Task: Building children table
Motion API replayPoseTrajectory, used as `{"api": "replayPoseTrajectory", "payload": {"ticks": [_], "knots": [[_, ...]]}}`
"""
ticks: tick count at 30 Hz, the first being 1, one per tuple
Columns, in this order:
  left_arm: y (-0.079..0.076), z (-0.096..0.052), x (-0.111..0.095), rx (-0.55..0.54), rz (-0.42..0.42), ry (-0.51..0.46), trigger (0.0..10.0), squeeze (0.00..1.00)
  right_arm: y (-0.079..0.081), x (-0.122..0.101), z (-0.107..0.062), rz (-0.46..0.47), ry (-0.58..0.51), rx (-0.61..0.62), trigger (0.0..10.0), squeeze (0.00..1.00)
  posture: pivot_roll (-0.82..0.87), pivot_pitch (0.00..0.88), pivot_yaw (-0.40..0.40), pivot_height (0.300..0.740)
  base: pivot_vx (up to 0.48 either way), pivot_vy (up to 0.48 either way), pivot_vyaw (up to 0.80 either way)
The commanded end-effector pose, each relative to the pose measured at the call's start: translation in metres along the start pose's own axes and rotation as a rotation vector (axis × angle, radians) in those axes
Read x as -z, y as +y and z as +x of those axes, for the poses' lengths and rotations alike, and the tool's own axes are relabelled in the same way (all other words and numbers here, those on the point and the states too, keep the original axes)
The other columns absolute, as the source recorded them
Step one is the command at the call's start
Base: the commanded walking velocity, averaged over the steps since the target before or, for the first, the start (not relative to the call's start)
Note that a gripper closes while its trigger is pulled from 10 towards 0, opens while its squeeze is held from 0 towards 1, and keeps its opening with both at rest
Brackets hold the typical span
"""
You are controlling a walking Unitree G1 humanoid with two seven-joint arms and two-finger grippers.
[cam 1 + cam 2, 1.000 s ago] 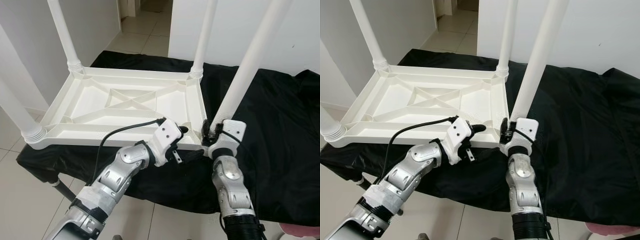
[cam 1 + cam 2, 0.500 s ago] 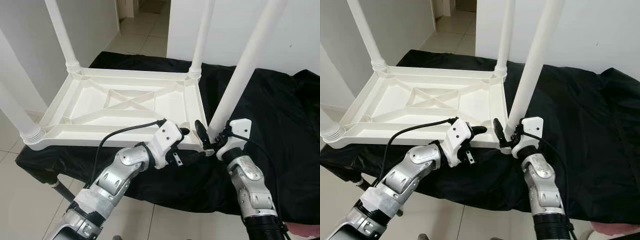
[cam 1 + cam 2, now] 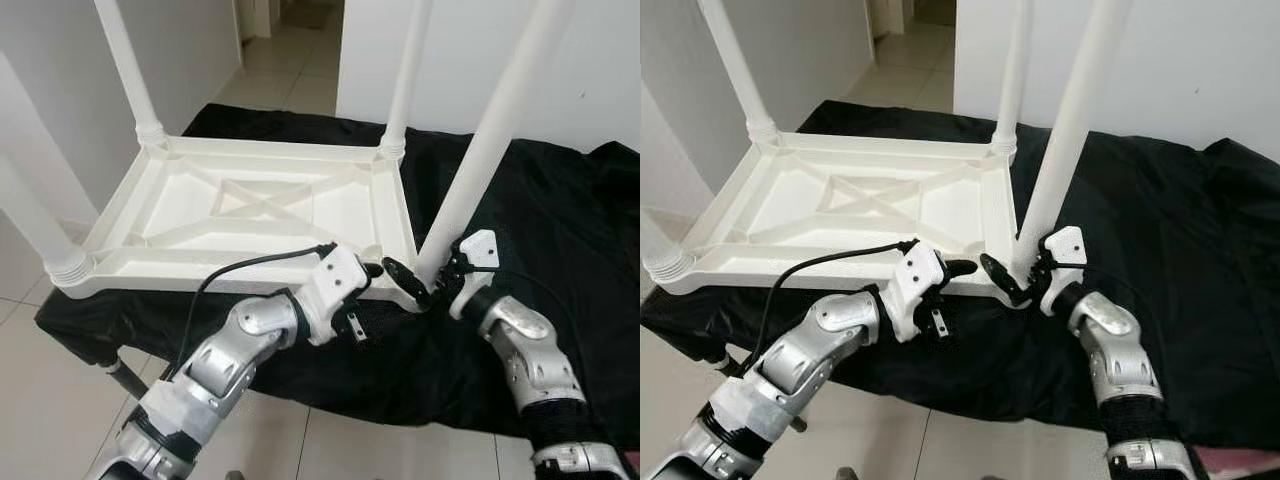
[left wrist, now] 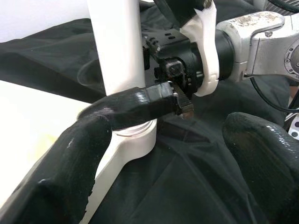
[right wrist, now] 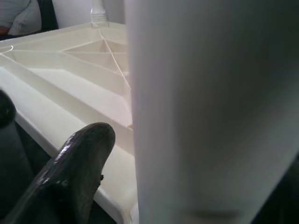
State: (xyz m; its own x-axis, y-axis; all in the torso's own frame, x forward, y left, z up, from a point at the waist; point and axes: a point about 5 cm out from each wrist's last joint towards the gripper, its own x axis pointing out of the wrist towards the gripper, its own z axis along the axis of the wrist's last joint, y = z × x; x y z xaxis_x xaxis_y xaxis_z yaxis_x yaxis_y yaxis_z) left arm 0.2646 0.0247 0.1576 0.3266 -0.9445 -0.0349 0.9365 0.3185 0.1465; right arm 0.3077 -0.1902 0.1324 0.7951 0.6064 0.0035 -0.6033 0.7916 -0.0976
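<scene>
The white children's table (image 3: 250, 205) lies upside down on a black cloth (image 3: 560, 220), its legs pointing up. My right gripper (image 3: 425, 285) is at the base of the near right leg (image 3: 490, 150), open, with the leg between its fingers. One right finger (image 3: 403, 283) reaches across the front of the leg's socket; in the right wrist view a gap shows between this finger (image 5: 74, 172) and the leg (image 5: 210, 107). My left gripper (image 3: 372, 275) hovers just left of that corner, open, its fingers (image 4: 70, 172) wide apart and holding nothing.
Two far legs (image 3: 125, 70) (image 3: 408, 70) and the near left leg (image 3: 35, 225) stand tall around the frame. A white wall (image 3: 600, 60) rises behind the cloth-covered surface. Tiled floor (image 3: 280, 80) lies beyond and below the near edge.
My right forearm has swung out to the right and its fingers have spread at the leg base. The left arm has barely moved.
</scene>
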Motion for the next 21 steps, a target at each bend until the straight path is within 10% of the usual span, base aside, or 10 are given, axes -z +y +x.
{"api": "replayPoseTrajectory", "payload": {"ticks": [1, 2, 13, 14, 15, 21], "knots": [[-0.0087, -0.0001, -0.0009, 0.164, 0.008, 0.008, 10.0, 0.0, -0.0001, 0.0021, 0.0001, -0.005, 0.008, -0.015, 2.6, 0.0, -0.08, 0.0, -0.001, 0.74, 0.0, 0.0, 0.0], [-0.0083, -0.0007, -0.0009, 0.158, 0.008, 0.011, 10.0, 0.0, -0.002, 0.0048, -0.0012, -0.005, 0.016, -0.022, 0.0, 0.0, -0.08, 0.0, -0.005, 0.74, 0.0, 0.0, 0.0], [-0.0097, -0.0004, -0.0003, 0.139, 0.002, 0.013, 10.0, 0.0, -0.0031, 0.01, -0.0072, 0.035, -0.008, -0.014, 0.0, 0.0, -0.07, 0.0, -0.011, 0.74, 0.0, 0.0, 0.0], [-0.0086, -0.0003, -0.0001, 0.134, 0.004, 0.015, 10.0, 0.0, -0.0022, 0.0104, -0.0075, 0.044, -0.013, -0.006, 1.1, 0.0, -0.07, 0.0, -0.008, 0.74, 0.0, 0.0, 0.0], [-0.0071, -0.0005, 0.0, 0.132, 0.007, 0.017, 10.0, 0.0, -0.0015, 0.0099, -0.0076, 0.05, -0.024, 0.018, 10.0, 0.0, -0.07, 0.0, -0.005, 0.74, 0.0, 0.0, 0.0], [-0.0038, -0.0017, 0.0005, 0.129, 0.012, 0.025, 10.0, 0.0, 0.0038, 0.0091, -0.0062, 0.074, -0.031, 0.091, 10.0, 0.0, -0.07, 0.0, -0.002, 0.74, 0.0, 0.0, 0.0]]}}
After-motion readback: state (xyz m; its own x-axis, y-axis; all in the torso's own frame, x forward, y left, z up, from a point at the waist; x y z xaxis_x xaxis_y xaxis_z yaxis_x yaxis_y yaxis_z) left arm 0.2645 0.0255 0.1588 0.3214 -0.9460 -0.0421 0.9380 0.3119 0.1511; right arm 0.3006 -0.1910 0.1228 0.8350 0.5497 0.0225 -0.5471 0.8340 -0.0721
